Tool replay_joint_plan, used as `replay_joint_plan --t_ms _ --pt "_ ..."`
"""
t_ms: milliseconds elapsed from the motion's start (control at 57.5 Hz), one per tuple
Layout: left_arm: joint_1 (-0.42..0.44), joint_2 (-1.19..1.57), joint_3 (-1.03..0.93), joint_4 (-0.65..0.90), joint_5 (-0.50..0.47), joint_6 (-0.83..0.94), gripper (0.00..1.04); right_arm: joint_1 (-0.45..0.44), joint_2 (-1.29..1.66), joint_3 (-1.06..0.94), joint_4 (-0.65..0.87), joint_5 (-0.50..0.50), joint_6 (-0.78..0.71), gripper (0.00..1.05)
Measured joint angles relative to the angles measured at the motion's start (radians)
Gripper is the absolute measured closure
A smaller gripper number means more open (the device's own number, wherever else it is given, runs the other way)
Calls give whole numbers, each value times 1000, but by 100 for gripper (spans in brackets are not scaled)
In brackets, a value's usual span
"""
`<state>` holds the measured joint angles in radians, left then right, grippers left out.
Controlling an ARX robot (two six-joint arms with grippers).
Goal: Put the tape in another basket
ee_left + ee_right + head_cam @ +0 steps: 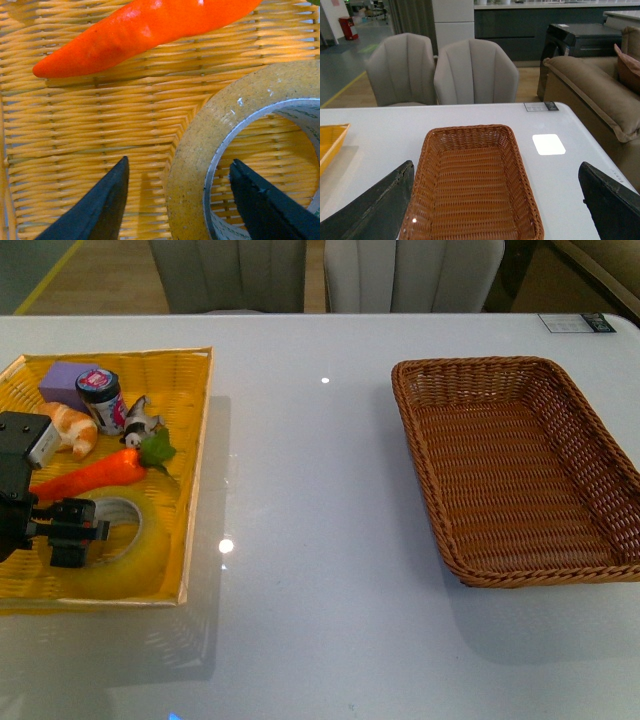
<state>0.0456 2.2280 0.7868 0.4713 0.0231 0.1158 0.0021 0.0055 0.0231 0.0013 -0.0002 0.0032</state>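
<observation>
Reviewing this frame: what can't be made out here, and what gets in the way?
1. Front view: the left gripper covers part of the tape.
2. Left wrist view: the frame edge cuts off most of the tape, and its core print is unreadable.
3. Front view: the jar label is too small to read.
4. The right gripper is absent from the front view. Only its fingertips show in the right wrist view.

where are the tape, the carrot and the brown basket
tape (202, 145), left wrist view, yellowish flat face
carrot (95, 473), front view, middle of orange body
brown basket (470, 382), front view, far wall
</observation>
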Motion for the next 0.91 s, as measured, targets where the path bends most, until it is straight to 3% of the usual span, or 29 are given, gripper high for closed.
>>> replay_joint_plan --t_ms 191,261,679,766,905 --pt "-8 0 25 -28 2 -36 81 0 0 0 0 0 0 9" --pt "-8 -3 26 -40 6 -53 88 0 0 0 0 0 0 9" --pt "-7 -251 2 -118 74 -247 90 0 0 0 0 0 0 9" --pt "-39 -337 4 -151 87 -295 90 0 0 0 0 0 0 9" --pt "-158 -431 48 -223 101 -389 90 0 0 0 0 0 0 9"
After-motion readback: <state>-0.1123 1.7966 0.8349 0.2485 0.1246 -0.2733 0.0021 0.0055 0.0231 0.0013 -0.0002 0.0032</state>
